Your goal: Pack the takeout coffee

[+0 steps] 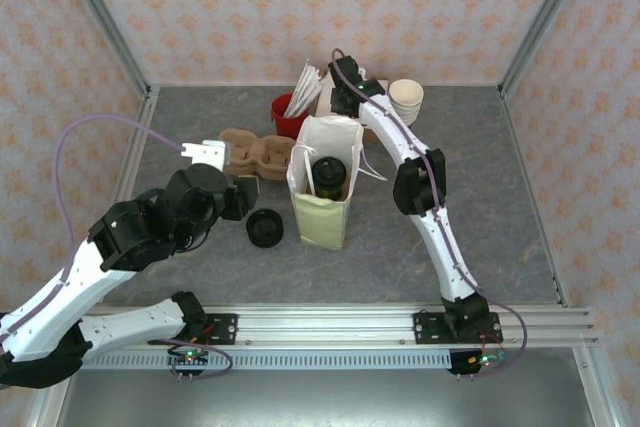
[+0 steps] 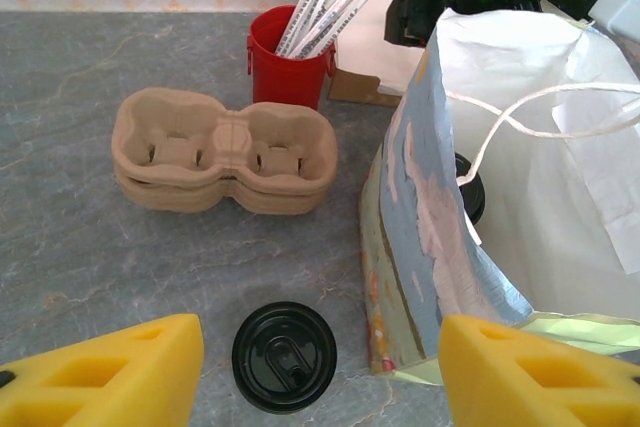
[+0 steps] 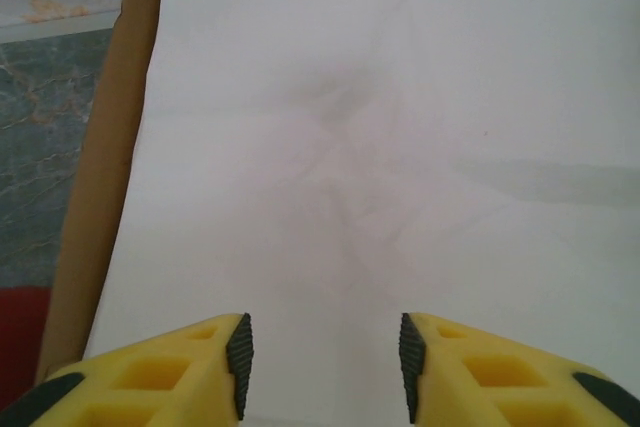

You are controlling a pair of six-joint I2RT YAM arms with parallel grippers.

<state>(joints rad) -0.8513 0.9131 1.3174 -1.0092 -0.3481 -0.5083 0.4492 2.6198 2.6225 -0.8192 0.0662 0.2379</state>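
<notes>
The left gripper [image 2: 320, 339] is spread wide and holds nothing, near a loose black lid [image 2: 284, 356] on the table [image 1: 480, 207]. Just beside the lid stands the paper bag [image 1: 322, 219], upright and open, with the coffee cup [image 1: 328, 175] inside it. Behind the bag, the right gripper [image 3: 322, 357] has its fingers apart, empty, facing white paper [image 3: 400, 147].

The grey, marbled bench [image 1: 480, 207] carries a paper bag [image 1: 322, 217] standing upright near its middle, mouth open. Just left of the bag's foot lies a black lid [image 1: 265, 228], flat on the bench. Behind the lid sits a brown pulp cup carrier [image 1: 255, 152], two trays stacked. A red cup [image 1: 288, 117] of wrapped straws stands behind the carrier. A brown board [image 2: 352, 87] lies behind the bag, and cream cups [image 1: 406, 100] are stacked at the back right.
</notes>
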